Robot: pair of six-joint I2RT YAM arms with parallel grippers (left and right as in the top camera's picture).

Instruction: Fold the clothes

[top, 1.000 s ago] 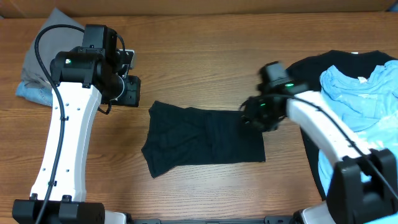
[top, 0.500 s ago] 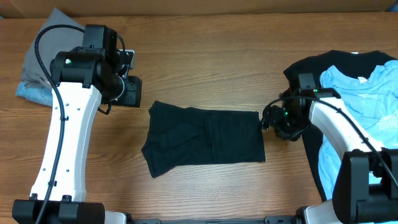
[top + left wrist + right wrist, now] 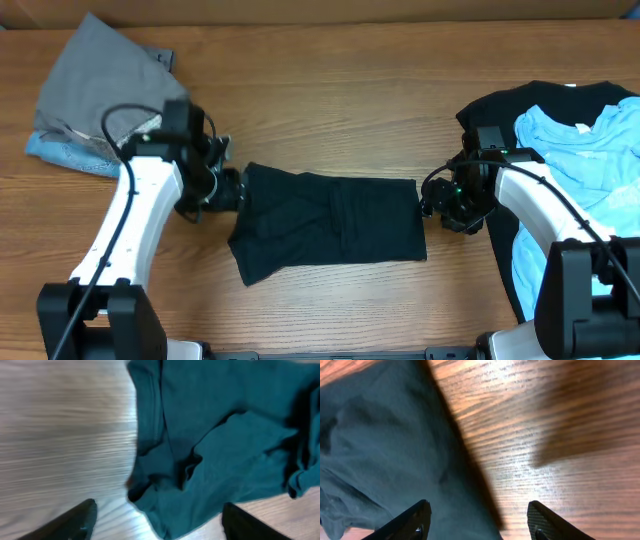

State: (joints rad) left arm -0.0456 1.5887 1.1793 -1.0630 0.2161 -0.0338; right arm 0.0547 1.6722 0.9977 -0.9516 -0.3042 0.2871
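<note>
A dark teal-black garment [image 3: 330,228] lies folded flat in the middle of the wooden table. My left gripper [image 3: 232,192] is open above the garment's left edge; the left wrist view shows the cloth [image 3: 220,445] between and beyond the spread fingers [image 3: 157,522]. My right gripper [image 3: 432,205] is open at the garment's right edge; the right wrist view shows the dark cloth [image 3: 385,460] on the left and bare wood on the right, fingers [image 3: 480,522] apart and empty.
A pile of black [image 3: 540,105] and light blue clothes [image 3: 590,150] lies at the right. A grey garment [image 3: 95,75] over a light blue one [image 3: 55,148] lies at the far left.
My left arm is coming down from above the table toward the garment's left edge. My right gripper has moved off the garment to just beyond its right edge.
</note>
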